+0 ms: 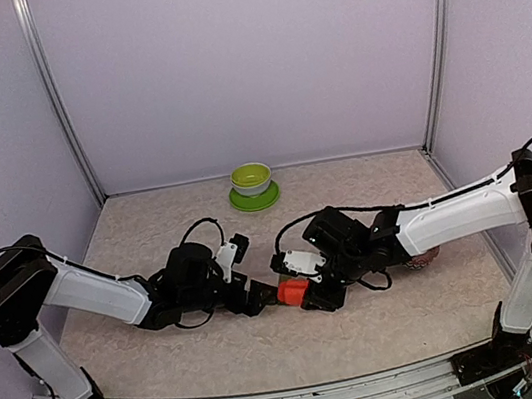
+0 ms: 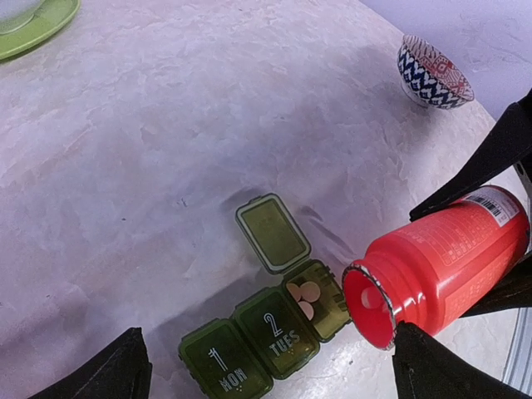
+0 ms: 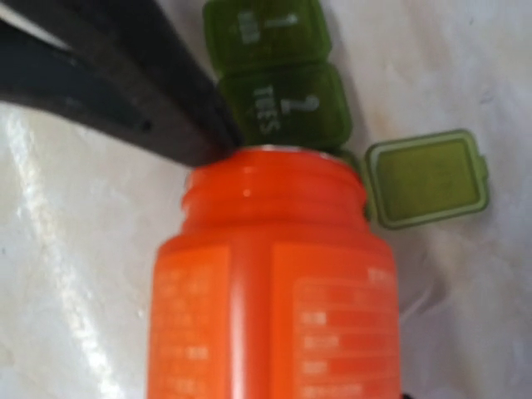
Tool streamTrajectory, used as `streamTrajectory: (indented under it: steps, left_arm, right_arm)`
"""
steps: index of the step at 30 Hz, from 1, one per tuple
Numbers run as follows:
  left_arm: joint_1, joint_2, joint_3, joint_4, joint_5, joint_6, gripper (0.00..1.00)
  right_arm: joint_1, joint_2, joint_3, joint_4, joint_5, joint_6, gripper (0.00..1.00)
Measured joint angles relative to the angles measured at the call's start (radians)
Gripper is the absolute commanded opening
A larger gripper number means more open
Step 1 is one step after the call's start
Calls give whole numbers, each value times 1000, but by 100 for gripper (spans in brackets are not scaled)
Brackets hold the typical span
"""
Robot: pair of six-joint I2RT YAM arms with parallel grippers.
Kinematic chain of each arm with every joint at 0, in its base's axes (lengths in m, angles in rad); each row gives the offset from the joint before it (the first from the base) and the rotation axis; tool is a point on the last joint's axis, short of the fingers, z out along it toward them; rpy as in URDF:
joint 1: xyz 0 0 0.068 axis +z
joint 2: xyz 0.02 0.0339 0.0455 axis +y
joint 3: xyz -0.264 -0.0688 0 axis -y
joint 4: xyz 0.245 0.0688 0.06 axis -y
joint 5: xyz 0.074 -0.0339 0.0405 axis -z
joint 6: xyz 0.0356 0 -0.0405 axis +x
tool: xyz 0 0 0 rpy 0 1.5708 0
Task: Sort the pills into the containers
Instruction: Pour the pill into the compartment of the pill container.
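Several pills lie in containers; right tool pinches red bottle, left tool spread.

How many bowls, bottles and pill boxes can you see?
Bowls: 2 (green bowl, patterned bowl)
Bottles: 1 (red bottle)
Pill boxes: 1 (dark green pill box, three joined compartments)
Total: 4
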Motion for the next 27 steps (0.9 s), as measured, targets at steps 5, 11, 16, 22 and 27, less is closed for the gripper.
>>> streamTrajectory:
  steps: [5, 11, 16, 22, 27]
  left_arm:
    - [9, -18, -14, 25, 6, -10, 99]
    - [38, -41, -34, 36, 5, -24, 99]
    - [49, -40, -34, 35, 14, -33, 99]
    - [49, -22, -33, 35, 47, -37, 99]
    - [48, -21, -33, 40, 84, -39, 99]
  right_arm:
    - [0, -29, -65, 97, -3, 0, 4]
    - [0, -97, -176, 204, -15, -5, 4]
    - [0, -168, -240, 274, -29, -18, 4]
    - [0, -211, -266, 334, -72, -34, 4]
    - [0, -217, -271, 350, -106, -40, 4]
